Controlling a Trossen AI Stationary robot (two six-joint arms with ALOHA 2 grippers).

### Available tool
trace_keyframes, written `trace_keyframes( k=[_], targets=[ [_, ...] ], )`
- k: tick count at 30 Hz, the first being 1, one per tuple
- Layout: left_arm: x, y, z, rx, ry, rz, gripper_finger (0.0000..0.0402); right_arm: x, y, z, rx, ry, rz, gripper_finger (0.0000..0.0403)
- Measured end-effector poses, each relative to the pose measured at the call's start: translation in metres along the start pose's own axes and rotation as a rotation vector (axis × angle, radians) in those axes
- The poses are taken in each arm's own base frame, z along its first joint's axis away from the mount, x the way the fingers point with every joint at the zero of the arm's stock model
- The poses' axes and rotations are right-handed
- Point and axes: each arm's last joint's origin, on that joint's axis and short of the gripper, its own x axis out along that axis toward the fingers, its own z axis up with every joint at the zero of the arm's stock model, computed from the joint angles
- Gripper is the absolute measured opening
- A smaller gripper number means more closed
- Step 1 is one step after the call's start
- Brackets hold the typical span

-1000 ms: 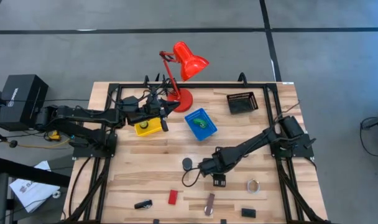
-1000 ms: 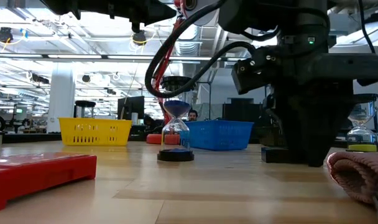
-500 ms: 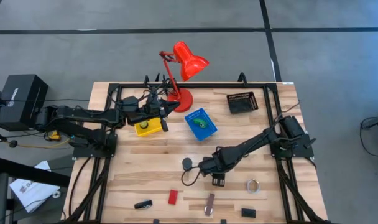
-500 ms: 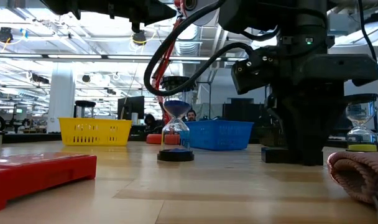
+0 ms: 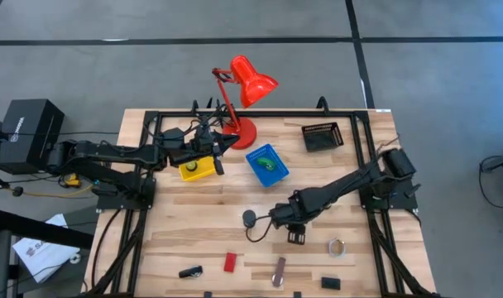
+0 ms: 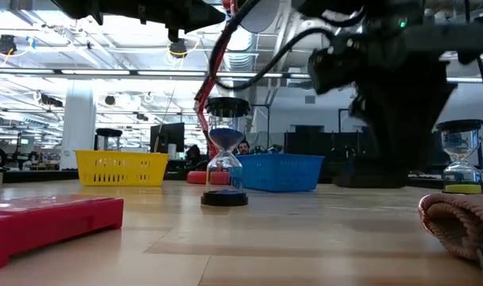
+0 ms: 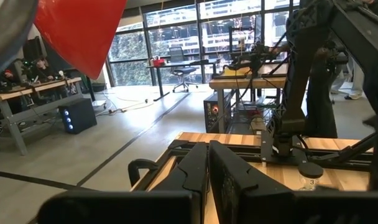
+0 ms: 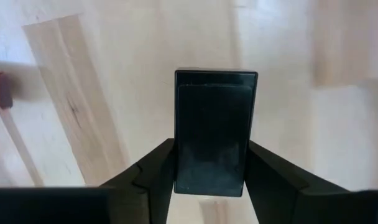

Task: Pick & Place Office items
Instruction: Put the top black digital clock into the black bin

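Note:
My right gripper (image 5: 294, 227) hangs over the table's middle right and is shut on a flat black block (image 5: 295, 237); the right wrist view shows the block (image 8: 216, 118) between the two fingers. Other office items lie on the near part of the table: a small hourglass with black discs (image 5: 249, 218), a red block (image 5: 229, 262), a black piece (image 5: 190, 271), a brown-silver bar (image 5: 279, 271), a silvery ring (image 5: 337, 247) and another black block (image 5: 331, 283). A green piece (image 5: 270, 165) lies in the blue tray. My left gripper (image 7: 207, 177) is shut and empty, above the yellow tray (image 5: 198, 170). My right gripper pinches the black block by its two long sides (image 8: 216, 168), at the end nearer the wrist, one finger (image 8: 155, 168) on each side. The fingers come from above, pointing down and lying along the block. The block is lifted clear of the table and lies flat.
The tall red desk lamp (image 5: 245, 91) stands at the far edge, next to my left gripper. The blue tray (image 5: 260, 156) sits mid-table and the black mesh tray (image 5: 322, 136) at the far right. A black frame (image 5: 152, 124) runs round the table's edges.
My right gripper has risen and shifted a little toward the table's right edge, now shut on the black block. The block stood on the table a second ago and now hangs clear of it. The left arm has kept still.

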Motion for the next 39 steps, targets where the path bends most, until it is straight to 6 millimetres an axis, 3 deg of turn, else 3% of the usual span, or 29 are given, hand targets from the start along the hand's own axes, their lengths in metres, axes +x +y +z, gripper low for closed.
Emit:
trace_keyframes(
  k=[4, 10, 16, 26, 32, 39],
  targets=[
    [0.0, 0.0, 0.0, 0.0, 0.0, 0.0, 0.0011, -0.035, -0.02, -0.012, 0.033, -0.012, -0.058, 0.0148],
    [0.0, 0.0, 0.0, 0.0, 0.0, -0.001, 0.0011, -0.086, -0.07, -0.035, 0.15, -0.065, -0.232, 0.0151],
    [0.0, 0.0, 0.0, 0.0, 0.0, -0.001, 0.0011, -0.106, -0.126, -0.048, 0.299, -0.128, -0.25, 0.0152],
    [0.0, 0.0, 0.0, 0.0, 0.0, -0.005, 0.0011, -0.09, -0.229, -0.06, 0.618, -0.165, -0.286, 0.0158],
    [0.0, 0.0, 0.0, 0.0, 0.0, -0.005, 0.0011, -0.076, -0.285, -0.057, 0.824, -0.225, -0.163, 0.0149],
    [0.0, 0.0, 0.0, 0.0, 0.0, -0.005, 0.0011, -0.034, -0.319, -0.049, 0.945, -0.124, -0.085, 0.016]
  ],
)
